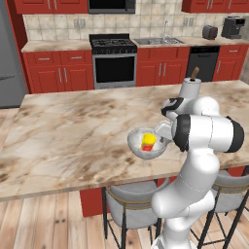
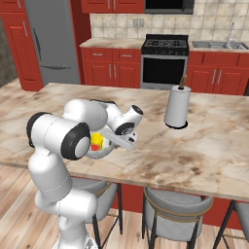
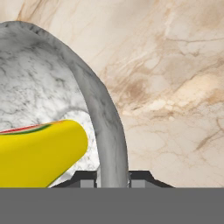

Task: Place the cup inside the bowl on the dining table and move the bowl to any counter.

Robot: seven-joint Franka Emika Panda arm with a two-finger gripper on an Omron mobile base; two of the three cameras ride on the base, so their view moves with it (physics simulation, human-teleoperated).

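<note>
Dining table [image 1: 73,141] marble top spans most of both base views, far right end cut off by the frame. Counter [image 1: 53,46] runs along the back wall over red drawers, with the stove [image 1: 114,59] and sink [image 1: 156,41] set in it; fridge [image 2: 52,39] at the left of the right base view, its top cropped.

Arm bulk hides much of the near table edge. In the right base view it covers only the left and upper parts of the bowl [image 2: 99,150], the cup inside still shows. Stools [image 1: 130,204] tucked under the table edge, partly hidden by the arm.

Paper towel roll [image 2: 177,107] upright on the table, well apart from the bowl; in the left base view mostly blocked by the arm.

Bowl [image 1: 146,143] looks lifted off the table top, over the near edge, tilted a bit. Gripper [image 3: 113,177] clamped on the bowl rim [image 3: 105,131], one finger either side of the wall, tips touching it. Fingers mostly cut off at the bottom of the hand view.

Cup [image 1: 148,141] inside the bowl, yellow top over red lower part; in the hand view cup [image 3: 39,153] shows tipped, cropped at left.
</note>
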